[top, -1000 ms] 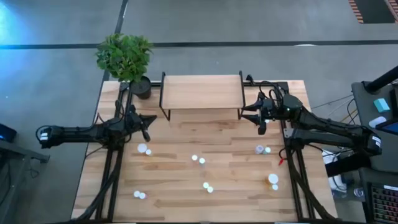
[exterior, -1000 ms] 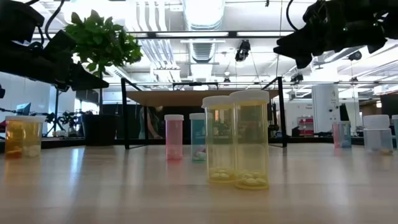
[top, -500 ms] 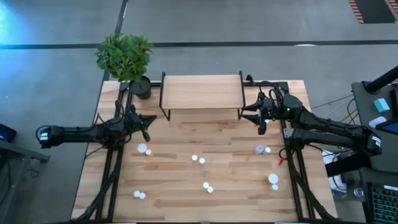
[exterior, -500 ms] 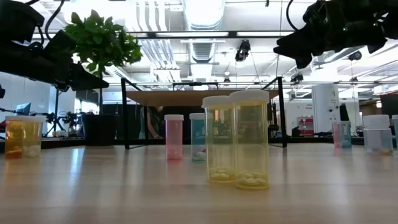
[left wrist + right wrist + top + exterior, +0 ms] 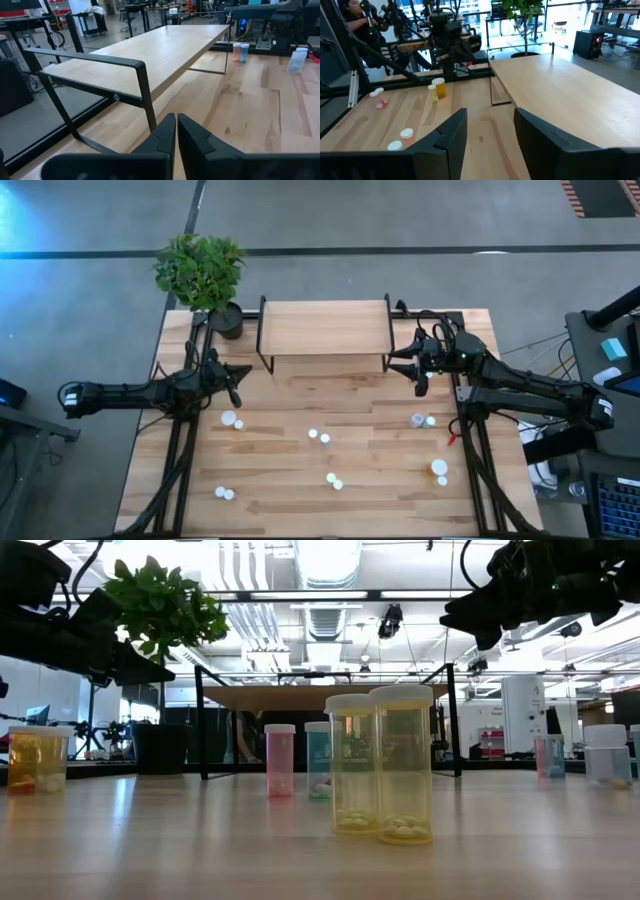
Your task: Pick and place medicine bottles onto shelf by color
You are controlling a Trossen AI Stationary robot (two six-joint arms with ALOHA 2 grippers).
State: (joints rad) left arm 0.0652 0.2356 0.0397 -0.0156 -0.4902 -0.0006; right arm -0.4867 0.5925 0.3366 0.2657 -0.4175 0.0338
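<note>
Medicine bottles with white caps stand upright in pairs on the tabletop: a yellow pair [image 5: 385, 762] in the middle, a pink one [image 5: 280, 760] and a blue-green one [image 5: 318, 760] behind it, an orange pair [image 5: 35, 760] at the left, and white ones [image 5: 605, 755] at the right. The empty light-wood shelf [image 5: 325, 328] stands on its black wire legs at the far edge. My left gripper [image 5: 235, 387] is shut and holds nothing, above the table near the shelf's left leg. My right gripper [image 5: 418, 378] hangs open and empty by the shelf's right end.
A potted plant [image 5: 203, 275] stands at the far left corner beside the shelf. More bottle pairs sit near the front edge [image 5: 223, 493] and at the right [image 5: 439, 470]. A person [image 5: 352, 15] shows in the room beyond the table.
</note>
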